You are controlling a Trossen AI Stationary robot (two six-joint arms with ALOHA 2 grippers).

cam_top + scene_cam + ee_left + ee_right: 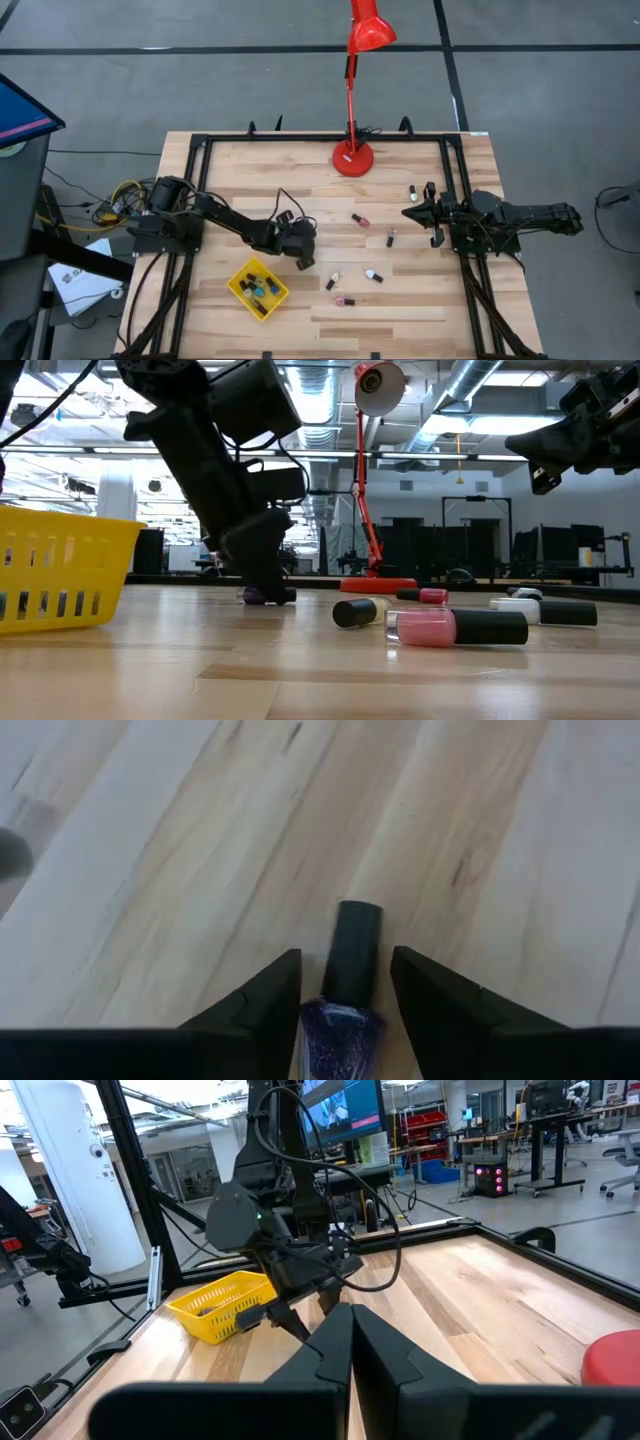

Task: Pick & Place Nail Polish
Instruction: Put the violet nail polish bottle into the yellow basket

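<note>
Grasp step in hand, judging by the left pincer (345, 1005) lowered to the worktop (300, 175) just left of centre in the high view, fingers parted and straddling a purple glitter nail polish bottle (342, 1025) lying flat, its slim black cap (355, 950) pointing away between the tips; released as yet, with gaps visible on both sides of the bottle. Next move likely a squeeze on the glass body, a lift, then a short carry toward the yellow tray (258, 288) at lower left of the high view, already holding several bottles. Care called for: small, smooth, rounded glass, prone to rolling or slipping out under an off-centre pinch. Elsewhere, loose bottles scattered across the centre and lower centre of the high view, among them a pink bottle (455, 627) with a black cap lying on its side. Right pincer (418, 212) parked at the right edge of the worktop, raised, fingers pressed together on nothing. Pale butcher-block wood, matte and streaked; tray of perforated plastic; glossy red lamp (354, 150) at upper centre.
</note>
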